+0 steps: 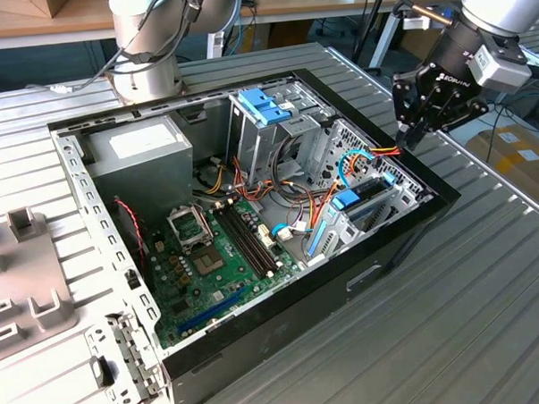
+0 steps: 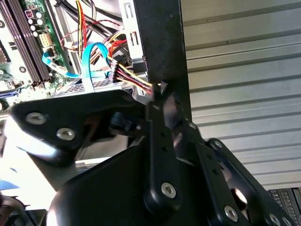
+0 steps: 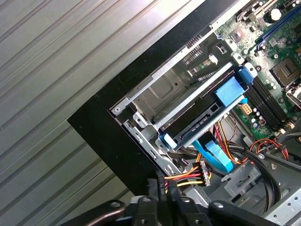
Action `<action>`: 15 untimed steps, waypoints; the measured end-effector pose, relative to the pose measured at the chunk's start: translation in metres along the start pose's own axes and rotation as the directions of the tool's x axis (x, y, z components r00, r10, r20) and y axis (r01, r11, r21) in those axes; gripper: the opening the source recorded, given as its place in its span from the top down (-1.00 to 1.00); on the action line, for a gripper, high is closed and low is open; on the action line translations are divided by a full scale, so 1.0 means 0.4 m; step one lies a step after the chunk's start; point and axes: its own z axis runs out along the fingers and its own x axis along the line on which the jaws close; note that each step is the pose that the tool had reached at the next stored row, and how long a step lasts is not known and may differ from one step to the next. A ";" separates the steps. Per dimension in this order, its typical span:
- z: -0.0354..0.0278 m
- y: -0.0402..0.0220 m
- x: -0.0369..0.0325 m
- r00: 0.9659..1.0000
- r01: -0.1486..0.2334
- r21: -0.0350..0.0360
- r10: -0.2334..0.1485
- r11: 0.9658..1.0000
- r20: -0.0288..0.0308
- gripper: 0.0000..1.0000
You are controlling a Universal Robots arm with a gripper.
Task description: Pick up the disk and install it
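The disk (image 3: 200,123) lies slotted in the metal drive bay near the case's black edge, blue rails and a blue tab along its side. In the exterior view the disk (image 1: 366,192) is at the case's right corner. My gripper (image 1: 408,139) hangs just above that corner. It is slightly open at the black plug (image 3: 160,182) of a red, yellow and black power cable (image 3: 188,176) that runs toward the disk. In the second wrist view the fingertips (image 2: 159,101) are parted at the same plug (image 2: 162,86) over the case edge.
The open computer case (image 1: 405,241) lies flat on a ribbed metal table (image 1: 489,318). Inside are a green motherboard (image 1: 214,258), a grey power supply (image 1: 142,154), a tall drive cage with a blue top (image 1: 265,108) and loose blue and orange cables. Grey fixtures stand at the exterior view's left.
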 end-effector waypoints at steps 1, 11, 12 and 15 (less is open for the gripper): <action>0.000 0.000 0.000 1.000 0.000 0.000 0.000 1.000 0.000 0.40; 0.011 -0.001 0.003 0.997 0.074 -0.004 -0.074 0.997 0.004 0.15; 0.015 -0.001 0.003 0.997 0.074 -0.004 -0.074 0.997 0.004 0.15; 0.023 -0.004 0.007 0.997 0.074 -0.004 -0.074 0.997 0.004 0.15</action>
